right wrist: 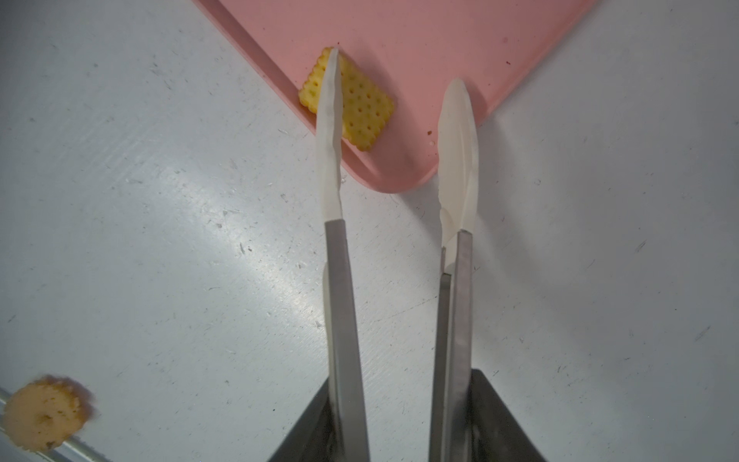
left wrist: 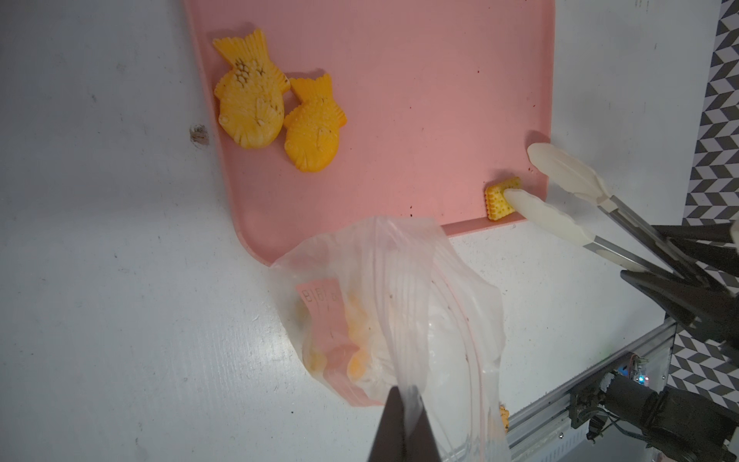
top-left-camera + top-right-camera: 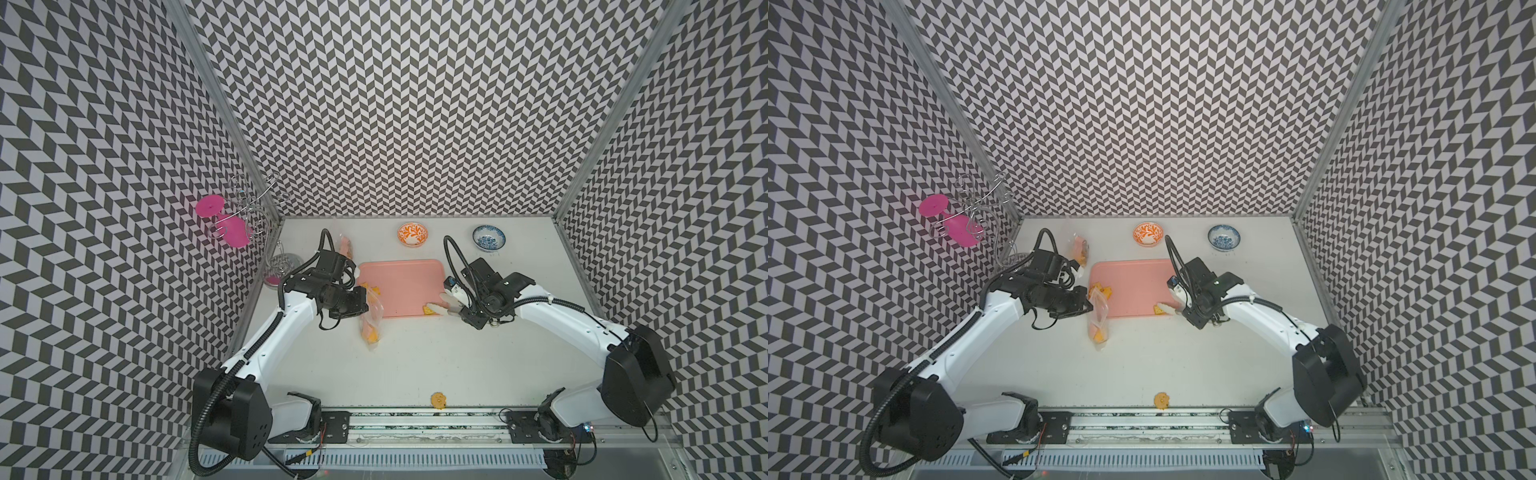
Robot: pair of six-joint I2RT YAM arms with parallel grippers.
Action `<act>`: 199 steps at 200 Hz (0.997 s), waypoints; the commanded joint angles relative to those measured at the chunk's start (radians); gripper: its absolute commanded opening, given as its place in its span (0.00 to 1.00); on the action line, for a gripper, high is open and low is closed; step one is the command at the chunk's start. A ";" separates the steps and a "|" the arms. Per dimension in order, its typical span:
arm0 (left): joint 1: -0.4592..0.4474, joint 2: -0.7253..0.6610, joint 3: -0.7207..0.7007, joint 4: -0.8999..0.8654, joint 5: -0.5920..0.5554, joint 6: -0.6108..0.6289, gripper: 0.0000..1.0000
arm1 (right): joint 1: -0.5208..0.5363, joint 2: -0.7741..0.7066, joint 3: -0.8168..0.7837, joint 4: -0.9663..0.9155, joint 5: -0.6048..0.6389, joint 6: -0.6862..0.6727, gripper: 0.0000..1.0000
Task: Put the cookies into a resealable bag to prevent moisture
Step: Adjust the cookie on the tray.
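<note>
The clear resealable bag point(image 2: 392, 304) hangs mouth-up at the pink tray's point(image 2: 400, 120) near left corner, with orange cookies inside. My left gripper point(image 2: 404, 396) is shut on its top edge; both top views show that bag point(image 3: 371, 320) point(image 3: 1098, 320). Two yellow fish cookies point(image 2: 250, 104) point(image 2: 314, 128) lie on the tray. My right gripper point(image 1: 402, 376) is shut on white-tipped tongs point(image 1: 330, 120), whose tips stand apart over a square yellow cookie point(image 1: 366, 108) in the tray's near right corner. One tip lies across that cookie. A round cookie point(image 3: 438, 400) rests at the table's front edge.
A second bag holding snacks point(image 3: 345, 247) lies behind the left arm. An orange bowl point(image 3: 412, 234) and a blue bowl point(image 3: 488, 238) stand at the back. A wire rack with a pink glass point(image 3: 232, 224) is at the far left. Patterned walls close three sides.
</note>
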 commanded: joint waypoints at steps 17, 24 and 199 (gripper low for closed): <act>0.005 0.003 -0.008 0.016 -0.006 0.021 0.00 | 0.015 0.054 0.056 0.063 0.029 -0.038 0.46; 0.005 0.003 -0.007 0.014 -0.007 0.022 0.00 | 0.020 0.062 0.053 0.067 0.038 -0.038 0.46; 0.005 0.016 -0.010 0.016 -0.008 0.032 0.00 | -0.009 0.092 0.095 0.164 0.001 -0.213 0.52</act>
